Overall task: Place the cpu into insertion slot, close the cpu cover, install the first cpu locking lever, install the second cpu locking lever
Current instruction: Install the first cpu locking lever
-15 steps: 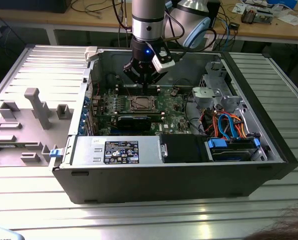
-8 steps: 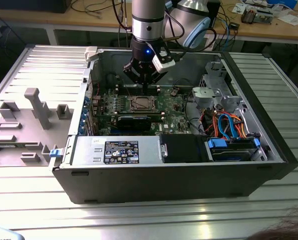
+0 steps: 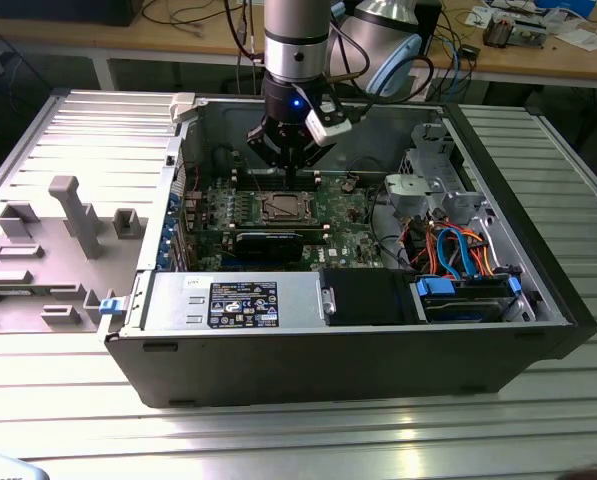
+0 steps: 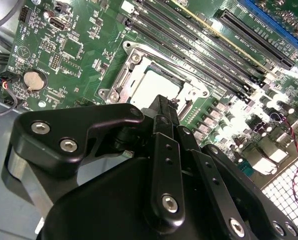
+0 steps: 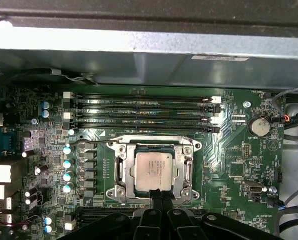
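Note:
The cpu (image 5: 153, 171), a silvery-beige square, lies flat in the insertion slot (image 5: 116, 191) on the green motherboard (image 5: 238, 165). The silver cpu cover (image 5: 121, 170) lies down around it, its cut-out showing the chip's face. A thin wire locking lever (image 5: 139, 142) runs along the socket's side nearest the memory slots. My gripper (image 5: 158, 192) has its black fingers pressed together at the socket's opposite edge, with nothing visible between them. In the second wrist view, the fingertips (image 4: 163, 104) hover above the socket. In the exterior view, the gripper (image 3: 288, 172) hangs just above the socket (image 3: 283, 207).
The motherboard sits inside an open computer case (image 3: 278, 350) on a metal table. Several long black memory slots (image 5: 144, 112) lie beside the socket. A drive cage with orange and blue cables (image 3: 458, 250) fills the case's right. Grey fixtures (image 3: 73, 215) stand at the exterior view's left.

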{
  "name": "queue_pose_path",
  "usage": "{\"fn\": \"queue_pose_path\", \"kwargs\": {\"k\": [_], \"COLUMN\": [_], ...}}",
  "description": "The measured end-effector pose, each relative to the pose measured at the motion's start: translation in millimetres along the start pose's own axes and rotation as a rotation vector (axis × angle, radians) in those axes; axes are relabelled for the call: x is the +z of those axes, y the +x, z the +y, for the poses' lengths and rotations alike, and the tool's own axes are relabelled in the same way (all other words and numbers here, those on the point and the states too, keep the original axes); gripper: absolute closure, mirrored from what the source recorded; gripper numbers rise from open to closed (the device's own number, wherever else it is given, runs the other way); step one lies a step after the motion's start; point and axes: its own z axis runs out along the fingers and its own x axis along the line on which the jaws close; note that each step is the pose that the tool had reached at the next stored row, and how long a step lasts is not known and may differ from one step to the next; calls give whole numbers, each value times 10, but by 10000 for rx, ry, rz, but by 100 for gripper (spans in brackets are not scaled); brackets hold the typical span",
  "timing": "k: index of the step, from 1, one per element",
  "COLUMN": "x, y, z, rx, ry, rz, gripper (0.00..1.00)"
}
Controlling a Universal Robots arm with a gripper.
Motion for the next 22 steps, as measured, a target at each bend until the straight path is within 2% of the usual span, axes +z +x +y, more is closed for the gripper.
{"fn": "queue_pose_path", "kwargs": {"k": [22], "x": [0], "y": [0], "z": [0], "rx": [-352], "ry": [-7], "rz": [-20], "gripper": [89]}}
